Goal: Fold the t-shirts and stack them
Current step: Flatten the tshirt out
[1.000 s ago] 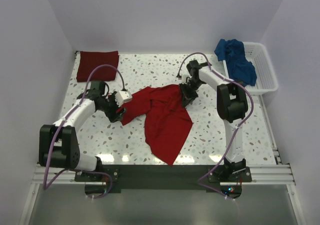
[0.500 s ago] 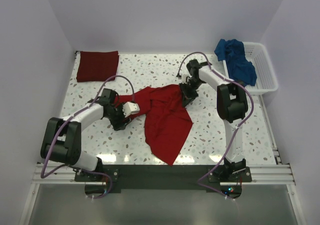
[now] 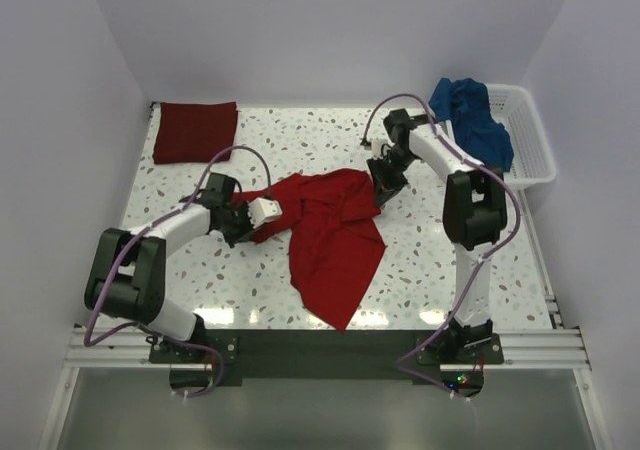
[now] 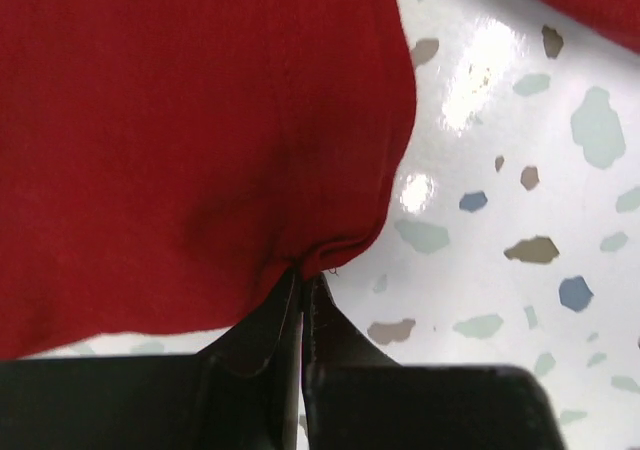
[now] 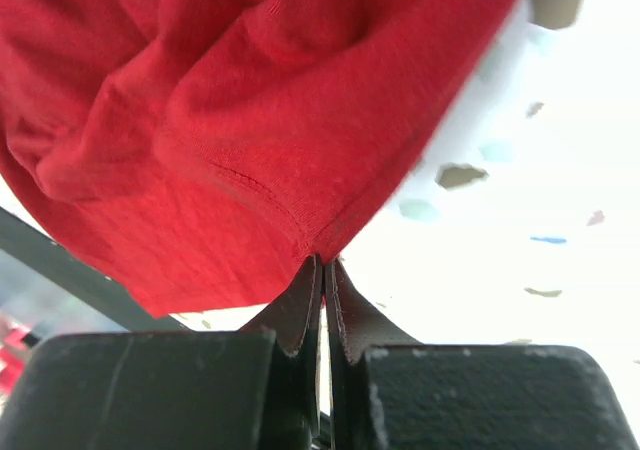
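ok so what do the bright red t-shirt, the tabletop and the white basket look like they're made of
The bright red t-shirt: soft knit cloth, matte; it drapes in folds and shows a stitched hem. The tabletop: probably terrazzo-look stone or laminate, glossy; coloured flecks and bright glare. The white basket: likely moulded plastic, smooth; thin lattice walls.

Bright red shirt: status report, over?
Left fingers shut on bright red t-shirt edge. Right fingers shut on its opposite edge. Maroon t-shirt folded, far corner.
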`<state>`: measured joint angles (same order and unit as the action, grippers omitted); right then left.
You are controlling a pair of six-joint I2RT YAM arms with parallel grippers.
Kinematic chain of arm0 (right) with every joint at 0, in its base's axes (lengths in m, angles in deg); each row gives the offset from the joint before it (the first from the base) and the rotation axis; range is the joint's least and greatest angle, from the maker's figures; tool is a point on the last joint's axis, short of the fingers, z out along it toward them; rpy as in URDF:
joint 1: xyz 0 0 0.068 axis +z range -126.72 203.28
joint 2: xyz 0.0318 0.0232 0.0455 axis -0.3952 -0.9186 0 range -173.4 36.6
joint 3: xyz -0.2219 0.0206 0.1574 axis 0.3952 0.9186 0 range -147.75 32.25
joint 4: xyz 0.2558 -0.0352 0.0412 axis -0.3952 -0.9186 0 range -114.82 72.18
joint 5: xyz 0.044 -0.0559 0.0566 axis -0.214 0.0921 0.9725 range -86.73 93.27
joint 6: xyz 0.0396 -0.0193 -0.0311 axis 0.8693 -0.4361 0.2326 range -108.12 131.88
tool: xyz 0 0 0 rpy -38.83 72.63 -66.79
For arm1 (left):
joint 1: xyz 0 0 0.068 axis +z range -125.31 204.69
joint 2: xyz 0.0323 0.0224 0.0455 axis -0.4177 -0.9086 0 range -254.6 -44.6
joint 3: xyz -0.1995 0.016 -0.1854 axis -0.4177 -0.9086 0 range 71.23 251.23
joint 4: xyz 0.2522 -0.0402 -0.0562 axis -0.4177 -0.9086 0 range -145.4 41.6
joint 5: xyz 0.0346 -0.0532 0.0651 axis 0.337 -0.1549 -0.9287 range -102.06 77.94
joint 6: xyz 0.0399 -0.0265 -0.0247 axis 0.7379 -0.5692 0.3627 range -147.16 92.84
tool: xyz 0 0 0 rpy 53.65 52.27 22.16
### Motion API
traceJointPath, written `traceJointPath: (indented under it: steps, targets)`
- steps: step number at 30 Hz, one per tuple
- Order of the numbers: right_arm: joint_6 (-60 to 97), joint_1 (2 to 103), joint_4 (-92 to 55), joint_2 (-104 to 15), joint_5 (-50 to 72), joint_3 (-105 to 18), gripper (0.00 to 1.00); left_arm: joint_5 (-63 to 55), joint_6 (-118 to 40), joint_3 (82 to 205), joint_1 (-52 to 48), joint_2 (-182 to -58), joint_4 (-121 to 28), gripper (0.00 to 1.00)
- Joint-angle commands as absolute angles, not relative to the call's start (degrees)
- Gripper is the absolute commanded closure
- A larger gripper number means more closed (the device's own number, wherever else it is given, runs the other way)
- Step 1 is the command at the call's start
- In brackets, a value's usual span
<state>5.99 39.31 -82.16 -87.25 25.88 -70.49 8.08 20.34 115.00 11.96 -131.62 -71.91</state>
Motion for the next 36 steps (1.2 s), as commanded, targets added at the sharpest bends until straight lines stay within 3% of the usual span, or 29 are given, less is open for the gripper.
traceJointPath:
  steps: [1,8,14,23,36]
  targets:
    - [2.4,39.0,-85.1,-80.5,23.2,-73.8,1.00,9.2,18.4,118.4,15.3,-128.3,-78.1,1.00]
    - [-3.6,38.5,-87.1,-72.9,14.1,-79.5,1.00,18.9,13.3,139.1,27.5,-122.0,-90.0,1.00]
    - [-7.7,38.1,-84.6,-65.8,3.0,-88.0,1.00,20.4,3.2,151.3,34.4,-116.9,-88.0,1.00]
    - [-13.1,38.1,-74.6,-52.0,-10.0,-92.0,1.00,14.6,-8.5,162.4,40.8,-110.5,-83.6,1.00]
    - [-14.6,38.1,-68.4,-39.3,-14.1,-95.8,1.00,11.7,-12.9,174.9,42.5,-104.1,-81.9,1.00]
